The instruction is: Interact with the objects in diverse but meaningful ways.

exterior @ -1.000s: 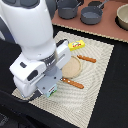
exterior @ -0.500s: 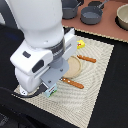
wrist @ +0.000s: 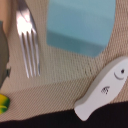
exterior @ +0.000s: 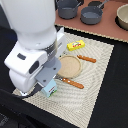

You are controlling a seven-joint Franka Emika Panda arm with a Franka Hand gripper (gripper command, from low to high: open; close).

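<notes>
Two views here, and the arm point(exterior: 35, 50) fills the exterior view's left, hanging low over the near corner of the placemat point(exterior: 100, 85). Its fingers are hidden under the white body, and the wrist view shows no fingertips either, so I cannot tell whether they are spread or pressed together.

Peeking out just under the arm is the carton point(exterior: 50, 90), pale blue, standing on the mat close to its near edge. Up close in the wrist view, the carton point(wrist: 82, 25) sits right beside a fork point(wrist: 27, 42) lying flat on the weave, with a white fish-shaped bottle point(wrist: 102, 90) lying on its side near it, partly over the mat's edge onto the dark table point(wrist: 50, 117). A bit of yellow-green, likely the banana point(wrist: 4, 104), shows at the picture's border.

Moving right in the exterior view: a round tan plate point(exterior: 69, 65) lies mid-mat, partly covered by the arm. An orange-handled utensil point(exterior: 74, 83) lies just in front of it, a second one point(exterior: 87, 59) just behind to the right. The yellow packet point(exterior: 75, 45) sits beyond the plate, clear of the arm.

Well back, off the mat on the brown table point(exterior: 107, 30), stand two dark grey pots point(exterior: 67, 7), point(exterior: 92, 15), and a beige bowl point(exterior: 122, 17) at the far right.
</notes>
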